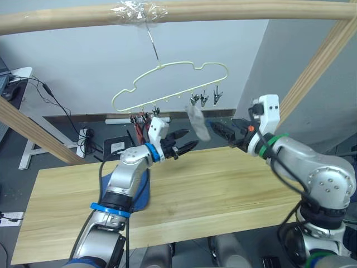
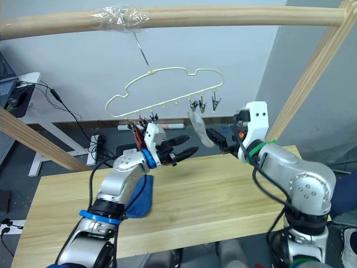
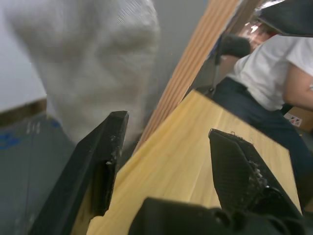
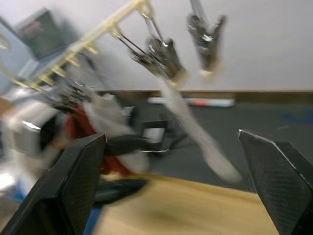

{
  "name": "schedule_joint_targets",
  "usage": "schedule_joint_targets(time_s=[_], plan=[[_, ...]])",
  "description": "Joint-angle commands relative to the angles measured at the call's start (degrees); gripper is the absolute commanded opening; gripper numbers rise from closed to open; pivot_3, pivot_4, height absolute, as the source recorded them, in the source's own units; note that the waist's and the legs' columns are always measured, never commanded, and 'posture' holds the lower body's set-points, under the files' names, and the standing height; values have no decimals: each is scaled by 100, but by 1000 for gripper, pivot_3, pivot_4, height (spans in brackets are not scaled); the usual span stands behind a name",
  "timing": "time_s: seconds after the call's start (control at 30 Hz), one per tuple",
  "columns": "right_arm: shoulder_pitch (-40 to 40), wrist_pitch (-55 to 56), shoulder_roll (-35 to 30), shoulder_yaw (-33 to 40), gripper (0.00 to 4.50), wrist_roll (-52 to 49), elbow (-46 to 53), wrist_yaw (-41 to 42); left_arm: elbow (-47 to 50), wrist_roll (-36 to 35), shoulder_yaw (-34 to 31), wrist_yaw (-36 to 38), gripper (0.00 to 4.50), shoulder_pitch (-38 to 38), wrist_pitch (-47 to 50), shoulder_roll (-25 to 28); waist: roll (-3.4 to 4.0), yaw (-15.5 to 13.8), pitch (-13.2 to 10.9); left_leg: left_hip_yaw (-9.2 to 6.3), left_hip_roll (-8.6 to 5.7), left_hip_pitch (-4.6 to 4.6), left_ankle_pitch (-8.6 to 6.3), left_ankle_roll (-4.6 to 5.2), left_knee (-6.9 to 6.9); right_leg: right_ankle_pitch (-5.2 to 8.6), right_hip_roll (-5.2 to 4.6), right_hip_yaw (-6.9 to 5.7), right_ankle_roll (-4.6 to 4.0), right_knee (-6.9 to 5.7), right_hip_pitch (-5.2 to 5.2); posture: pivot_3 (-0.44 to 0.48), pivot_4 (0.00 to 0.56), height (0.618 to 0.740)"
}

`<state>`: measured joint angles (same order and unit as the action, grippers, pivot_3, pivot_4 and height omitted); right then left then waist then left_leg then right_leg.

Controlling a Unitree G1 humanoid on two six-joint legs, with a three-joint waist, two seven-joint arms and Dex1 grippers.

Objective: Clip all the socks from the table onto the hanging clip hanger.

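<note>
Room: pale wall behind, dark floor with cables and a power strip [image 1: 85,138] under it, and a person in a white shirt [image 3: 274,68] seated past the far end of the work surface.
Frame: a round wooden beam [image 1: 223,10] runs across overhead, with slanted wooden posts [image 1: 312,70] on both sides.
Table: the table [image 1: 223,190] of light planks stretches wide below both arms, most of its top bare.
Right arm: it reaches in over the far edge of the table, and the right gripper [image 4: 176,171] points at the clips with its two fingers spread wide apart, nothing between them.
Left arm: raised above the table's far edge, the left gripper [image 1: 186,146] has its fingers parted and empty, tips aimed at the hanging grey sock.
Clip hanger: the clip hanger [image 1: 167,84] hangs by its metal hook from a taped spot on the beam, tilted so that its right end sits higher.
Blue socks: two blue socks lie on the table, partly under the left forearm.
Grey sock: a light grey sock [image 1: 197,123] dangles from a clip toward the hanger's right end, between the two grippers and touching neither.
Red socks: two rust red socks hang from the clips at the hanger's low left end, just behind the left wrist.
Free clips: two small metal clips [image 1: 211,97] hang bare just right of the grey sock.
</note>
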<state>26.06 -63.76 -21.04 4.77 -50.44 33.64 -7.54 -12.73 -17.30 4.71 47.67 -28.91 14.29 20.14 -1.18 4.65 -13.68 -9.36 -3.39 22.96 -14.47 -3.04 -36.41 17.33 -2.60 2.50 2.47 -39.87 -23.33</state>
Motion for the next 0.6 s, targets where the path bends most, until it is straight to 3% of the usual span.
schedule_joint_targets(time_s=[0.03, 0.13, 0.2, 0.33, 0.43, 0.5, 0.6], plan=[[-289, 1338, -183, -963, 4500, 1464, 175, 321, 684, -153, -267, 14, 2920, 36, 291, 309, -1, -5, -1, -1, 1, 0, 0, -1, 0, 0, 0, -1, 0, -1, 0, 20, 219, 740], [-445, 2116, 34, -1451, 3951, 2309, 8, 312, 1064, -150, -363, 170, 2949, 136, 211, 622, -1, -18, -1, -3, 1, 0, 11, -21, 1, 0, -1, 2, 0, 2, 0, 40, 217, 740], [-444, 2406, 187, -1800, 3269, 2832, -99, 232, 1357, -311, -531, 167, 2949, 209, 328, 743, -2, -30, -1, -7, 1, -1, 15, -28, 2, 0, -6, 8, -1, 4, 0, 53, 215, 740], [-547, 2811, 573, -1998, 3269, 3418, -202, 180, 1815, -524, -777, 121, 2949, 364, 509, 905, -2, -151, -1, -18, 2, 0, 17, -32, 10, -1, -8, 3, -1, 13, -1, 62, 211, 740], [-617, 2983, 769, -1988, 2722, 3702, -254, 228, 2088, -667, -954, -7, 2949, 462, 661, 952, -2, -245, -1, -21, 1, 1, 19, -35, 15, -1, -9, 2, -2, 24, 0, 65, 208, 740], [-624, 3012, 838, -2002, 2036, 3874, -293, 276, 2293, -768, -1009, -30, 2949, 545, 781, 1002, -2, -290, -1, -19, -1, 2, 19, -36, 16, -1, -11, 2, -2, 33, 1, 66, 208, 740], [-617, 3046, 965, -1966, 2036, 4081, -344, 304, 2559, -917, -1076, -28, 2949, 638, 921, 1077, -2, -300, 0, -19, -3, 2, 19, -36, 22, -2, -16, 1, -2, 40, 1, 64, 207, 740]])
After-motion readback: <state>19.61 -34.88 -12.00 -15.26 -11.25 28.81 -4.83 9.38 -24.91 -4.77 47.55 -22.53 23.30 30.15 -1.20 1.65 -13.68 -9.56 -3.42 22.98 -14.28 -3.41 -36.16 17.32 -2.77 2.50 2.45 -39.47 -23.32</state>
